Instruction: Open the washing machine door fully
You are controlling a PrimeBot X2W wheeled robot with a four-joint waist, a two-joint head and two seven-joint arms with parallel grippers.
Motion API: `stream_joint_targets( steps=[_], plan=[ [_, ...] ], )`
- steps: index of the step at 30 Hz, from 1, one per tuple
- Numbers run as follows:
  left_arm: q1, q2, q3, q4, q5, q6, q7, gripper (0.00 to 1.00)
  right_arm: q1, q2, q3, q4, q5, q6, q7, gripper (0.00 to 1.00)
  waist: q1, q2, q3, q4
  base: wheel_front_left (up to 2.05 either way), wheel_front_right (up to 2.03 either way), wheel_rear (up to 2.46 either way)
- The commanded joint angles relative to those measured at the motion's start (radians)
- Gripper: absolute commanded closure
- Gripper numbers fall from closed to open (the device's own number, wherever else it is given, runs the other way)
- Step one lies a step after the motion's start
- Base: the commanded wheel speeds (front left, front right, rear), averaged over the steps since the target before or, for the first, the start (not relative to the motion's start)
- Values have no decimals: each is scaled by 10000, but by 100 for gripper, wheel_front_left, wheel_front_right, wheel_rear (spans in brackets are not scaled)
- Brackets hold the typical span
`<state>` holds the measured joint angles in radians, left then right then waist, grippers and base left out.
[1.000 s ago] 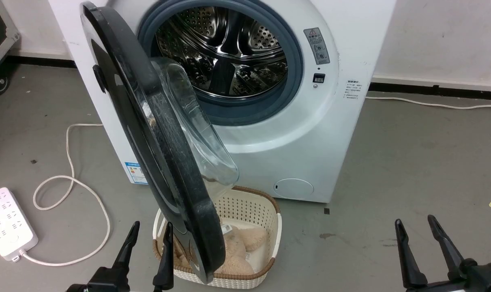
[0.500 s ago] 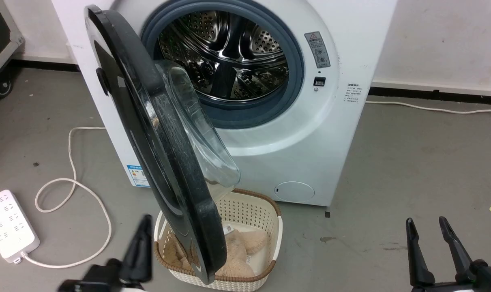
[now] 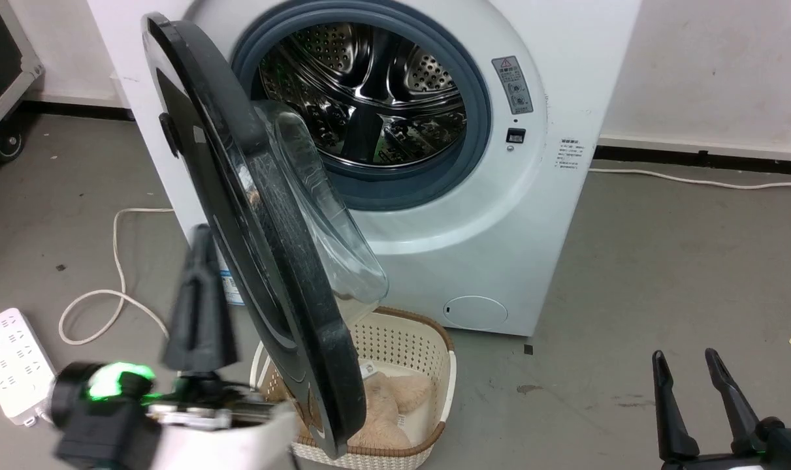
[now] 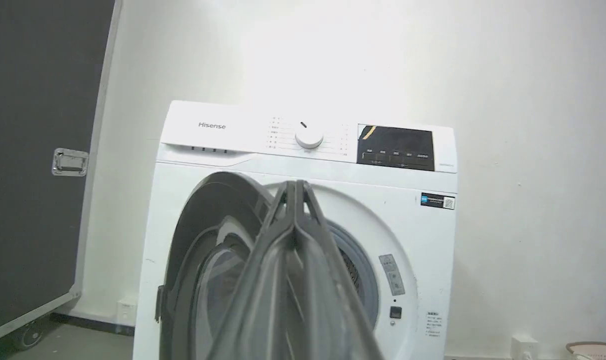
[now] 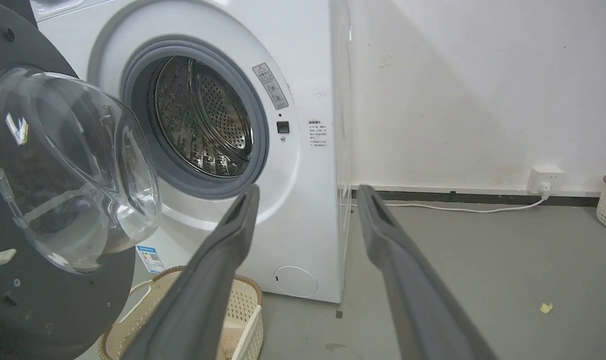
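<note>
Door half-open: the washing machine (image 3: 500, 248) stands with its washing machine door (image 3: 264, 215) swung about halfway, hanging over a laundry basket (image 3: 408, 336). Your left end effector (image 3: 201, 240), blurred but seemingly pinched together and empty, hovers by the door's outer face; you'll likely need to catch the rim and draw it leftward. Low at the side, your right end effector (image 3: 686, 356) rests spread, empty.

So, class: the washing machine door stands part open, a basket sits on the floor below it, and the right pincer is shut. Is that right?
No: the right pincer is open, spread wide, as the right wrist view shows. The rest holds.
</note>
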<state>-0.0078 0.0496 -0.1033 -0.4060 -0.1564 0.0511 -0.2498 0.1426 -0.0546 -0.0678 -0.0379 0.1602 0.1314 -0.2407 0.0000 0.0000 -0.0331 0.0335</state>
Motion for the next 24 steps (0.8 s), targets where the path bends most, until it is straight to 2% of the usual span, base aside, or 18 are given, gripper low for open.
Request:
stream_joint_targets(
  steps=[1, 6, 7, 12, 17, 24],
  plan=[
    [-168, 8, -269, -140, 142, 30, 133, 100, -57, 43, -2, 19, 64, -7, -6, 0, 0, 0, 10, -11, 0, 0, 0],
    [-252, 8, -1780, -417, 405, 57, 853, 100, -105, 43, 8, 58, 163, -7, -21, 0, 0, 0, 64, -103, 0, 0, 0],
    [-30, 8, -2612, 35, 208, 127, 1432, 100, -154, 43, -36, 64, 198, -7, -41, 0, 0, 0, 106, -143, 0, 0, 0],
    [417, 7, -3461, 1122, -78, 368, 1921, 100, -234, 43, 31, 179, 219, -7, -48, 0, 0, 0, 187, -256, 0, 0, 0],
    [544, 8, -3655, 2397, -316, 521, 2266, 100, -251, 43, 35, 271, 276, -7, -59, 0, 0, 0, 263, -273, 0, 0, 0],
    [366, 93, -3233, 3574, -526, 738, 2297, 100, -254, 43, 60, 326, 297, -7, -73, 0, 0, 0, 295, -235, 0, 0, 0]
  ],
)
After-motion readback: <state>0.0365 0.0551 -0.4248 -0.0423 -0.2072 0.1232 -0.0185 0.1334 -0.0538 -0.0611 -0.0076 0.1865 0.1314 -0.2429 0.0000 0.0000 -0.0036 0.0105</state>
